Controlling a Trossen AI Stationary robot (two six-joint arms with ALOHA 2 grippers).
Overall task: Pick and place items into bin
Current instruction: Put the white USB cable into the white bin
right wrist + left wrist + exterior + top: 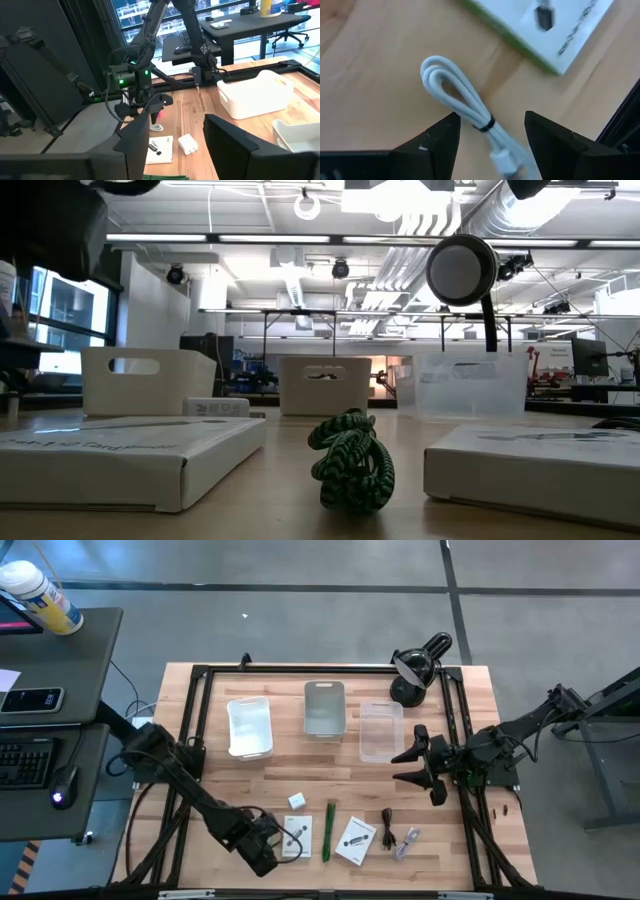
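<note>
The pale wooden tabletop (250, 780) carries three bins in a row toward its far edge; the grey plastic bin (324, 708) stands in the middle, with the white plastic bin (249, 726) to its left and the clear plastic bin (380, 730) to its right; a black desk lamp (415, 668) stands just beyond the clear one. The left arm reaches to the near edge, well short of the grey bin, where the left end effector (490, 131) hangs low with its fingers spread apart over a coiled white cable (462, 102) lying on the wood between them, not gripped; the right end effector (425, 764) hovers just nearer than the clear bin, fingers also spread, holding nothing. Nearer than the grey bin lie the items: a white card with black print (297, 836) beside the left end effector, a second such card (355, 839), a green cord (328, 830) between the two, a small white cube (296, 801), a black cable (388, 829) and small silvery pieces (407, 841).
</note>
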